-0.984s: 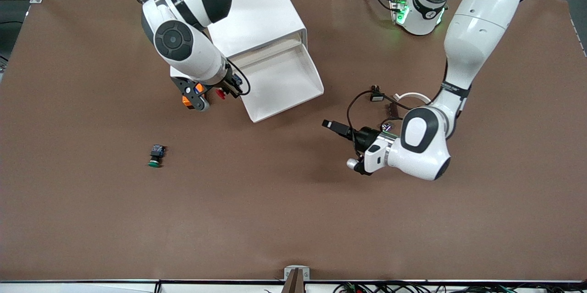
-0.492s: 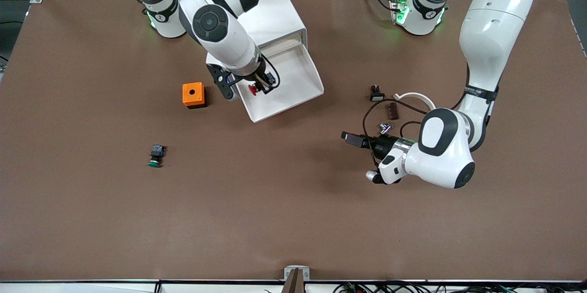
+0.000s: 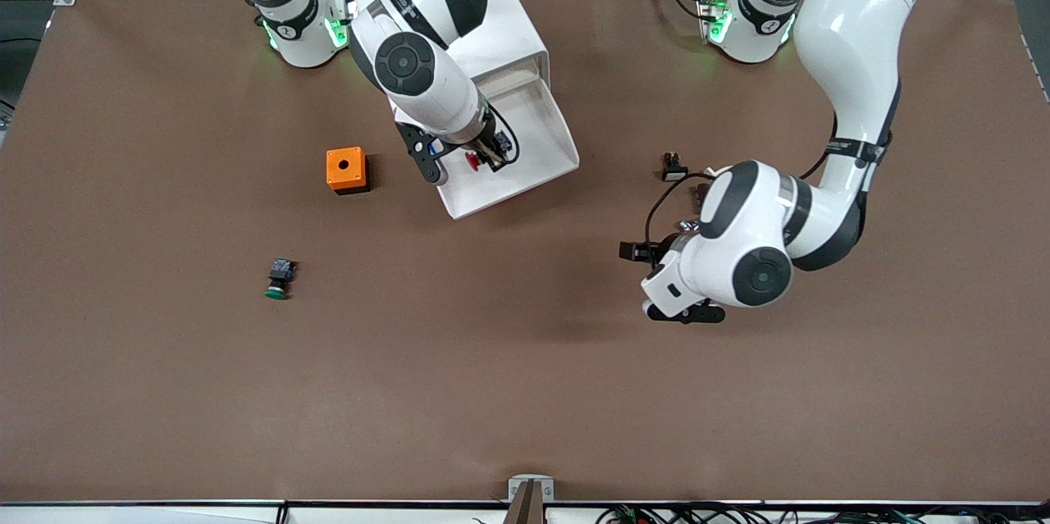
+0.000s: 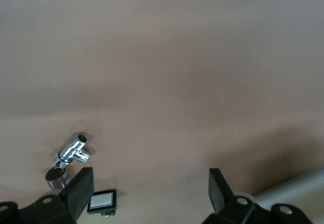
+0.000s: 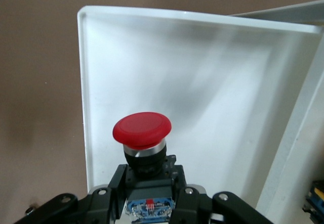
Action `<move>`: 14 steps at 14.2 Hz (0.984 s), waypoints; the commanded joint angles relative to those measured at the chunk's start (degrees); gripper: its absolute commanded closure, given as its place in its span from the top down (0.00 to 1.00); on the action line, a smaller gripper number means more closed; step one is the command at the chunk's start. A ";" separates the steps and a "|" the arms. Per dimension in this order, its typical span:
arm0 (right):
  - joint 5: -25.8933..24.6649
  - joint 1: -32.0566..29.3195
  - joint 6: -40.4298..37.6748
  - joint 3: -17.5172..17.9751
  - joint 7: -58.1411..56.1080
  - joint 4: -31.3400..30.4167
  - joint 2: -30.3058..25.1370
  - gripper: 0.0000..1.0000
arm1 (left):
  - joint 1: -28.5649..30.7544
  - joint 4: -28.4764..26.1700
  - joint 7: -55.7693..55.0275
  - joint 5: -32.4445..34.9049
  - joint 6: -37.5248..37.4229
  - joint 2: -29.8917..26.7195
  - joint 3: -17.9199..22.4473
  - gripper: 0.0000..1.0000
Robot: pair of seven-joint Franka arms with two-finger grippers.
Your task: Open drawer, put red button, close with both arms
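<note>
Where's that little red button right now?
The red button is up in the air, pinched in the right gripper over the open white drawer; the right wrist view shows its cap above the tray.

You look down from the high front camera across the whole table (image 3: 164, 393), facing both arm bases. Your right wrist camera sits close above the open drawer (image 5: 212, 97), a part the front view shares (image 3: 513, 151). Your left wrist camera looks closely at bare tabletop with a chrome fitting (image 4: 75, 150), partly hidden under that arm in the front view.
</note>
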 commanded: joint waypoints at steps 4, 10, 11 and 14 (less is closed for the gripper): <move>1.57 1.88 1.24 -0.59 -0.29 0.13 2.70 0.17 | -2.41 -0.23 -18.63 6.37 4.66 -0.59 -0.23 1.00; 1.57 2.15 1.51 -0.68 -0.99 0.30 4.20 0.17 | -6.35 -1.11 -31.18 9.71 9.76 -1.47 -0.32 1.00; 1.57 2.23 1.60 -0.68 -1.34 0.39 4.29 0.17 | -7.32 -1.54 -34.17 10.85 10.81 -1.47 -0.32 1.00; 1.57 2.32 1.51 -0.68 -1.35 0.39 4.55 0.18 | -9.43 -2.60 -38.58 12.35 12.58 -1.56 -0.32 1.00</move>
